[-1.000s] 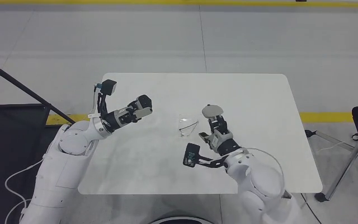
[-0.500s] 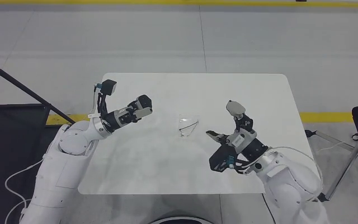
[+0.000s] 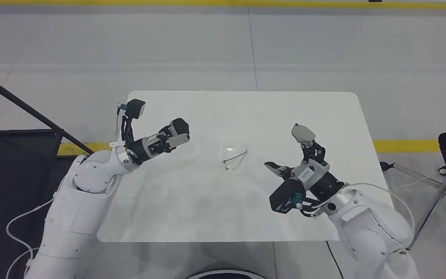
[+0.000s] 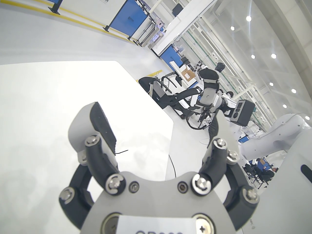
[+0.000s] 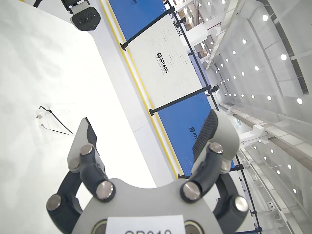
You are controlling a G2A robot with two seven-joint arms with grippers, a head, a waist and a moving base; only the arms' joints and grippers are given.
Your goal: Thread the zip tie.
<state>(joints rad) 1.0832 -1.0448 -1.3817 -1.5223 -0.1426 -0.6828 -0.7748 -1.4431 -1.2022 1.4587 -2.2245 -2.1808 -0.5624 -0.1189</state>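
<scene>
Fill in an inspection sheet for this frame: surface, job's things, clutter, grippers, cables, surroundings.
Surface: white table with rounded corners.
Job's things: thin black zip tie lying bent near the table's middle, touched by neither gripper; too small to tell whether it is threaded.
Clutter: nothing seen.
Grippers: left gripper open, above the table's left part; right gripper open, above the right part, apart from the zip tie.
Cables: white cable on the ground by the left arm.
Surroundings: grey floor, yellow line, blue and white panels.
</scene>
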